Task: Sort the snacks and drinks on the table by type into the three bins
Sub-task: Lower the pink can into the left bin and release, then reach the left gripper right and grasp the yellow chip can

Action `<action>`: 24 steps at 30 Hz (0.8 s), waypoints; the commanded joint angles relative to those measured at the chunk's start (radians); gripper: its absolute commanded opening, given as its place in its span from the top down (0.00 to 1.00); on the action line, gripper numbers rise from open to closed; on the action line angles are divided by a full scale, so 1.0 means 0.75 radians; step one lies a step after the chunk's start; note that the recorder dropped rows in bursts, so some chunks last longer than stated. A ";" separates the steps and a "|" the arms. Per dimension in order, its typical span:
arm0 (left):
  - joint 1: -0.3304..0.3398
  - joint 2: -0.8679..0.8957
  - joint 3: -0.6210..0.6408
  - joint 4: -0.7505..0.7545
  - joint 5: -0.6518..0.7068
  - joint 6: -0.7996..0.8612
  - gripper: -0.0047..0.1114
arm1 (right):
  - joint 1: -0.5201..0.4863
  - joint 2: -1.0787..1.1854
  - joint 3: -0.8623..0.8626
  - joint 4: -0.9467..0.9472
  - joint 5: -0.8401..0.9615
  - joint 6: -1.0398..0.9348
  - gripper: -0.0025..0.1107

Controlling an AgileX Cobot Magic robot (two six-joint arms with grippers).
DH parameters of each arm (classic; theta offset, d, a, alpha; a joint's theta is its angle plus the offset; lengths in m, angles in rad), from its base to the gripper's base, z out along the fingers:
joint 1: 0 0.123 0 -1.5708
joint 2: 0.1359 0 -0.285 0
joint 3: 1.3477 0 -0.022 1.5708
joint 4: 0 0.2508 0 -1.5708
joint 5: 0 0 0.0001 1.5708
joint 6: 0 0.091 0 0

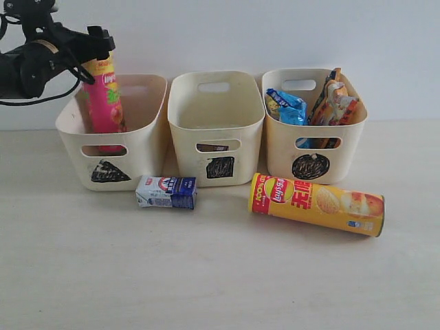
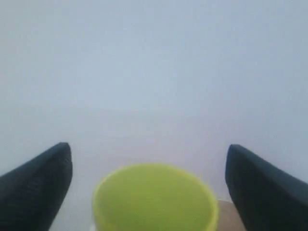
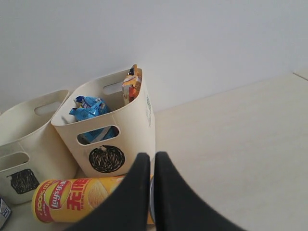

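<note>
Left fingers [image 2: 41,187] apart, pink tube [image 1: 104,103] in bin [image 1: 148,134]

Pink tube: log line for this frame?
left gripper: open, pink tube top between jaws | pink tube: standing in triangle bin | right gripper: shut, empty | yellow tube, carton: on table

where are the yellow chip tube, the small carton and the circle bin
yellow chip tube [image 1: 316,205], exterior view, middle of its side
small carton [image 1: 166,192], exterior view, front face
circle bin [image 1: 347,158], exterior view, bare front wall
</note>
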 commanded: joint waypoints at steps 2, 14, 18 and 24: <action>-0.004 -0.085 -0.006 0.006 0.085 0.044 0.26 | -0.002 -0.003 0.005 -0.002 0.001 -0.013 0.98; -0.004 -0.415 -0.006 -0.009 0.639 -0.034 0.87 | -0.002 -0.003 0.005 -0.002 0.001 -0.013 0.98; -0.004 -0.545 0.010 -0.009 0.845 -0.034 0.92 | -0.002 -0.003 0.005 -0.002 0.001 -0.013 0.98; -0.004 -0.784 0.094 -0.048 0.892 -0.037 0.92 | -0.002 -0.003 0.005 -0.002 0.001 -0.008 0.98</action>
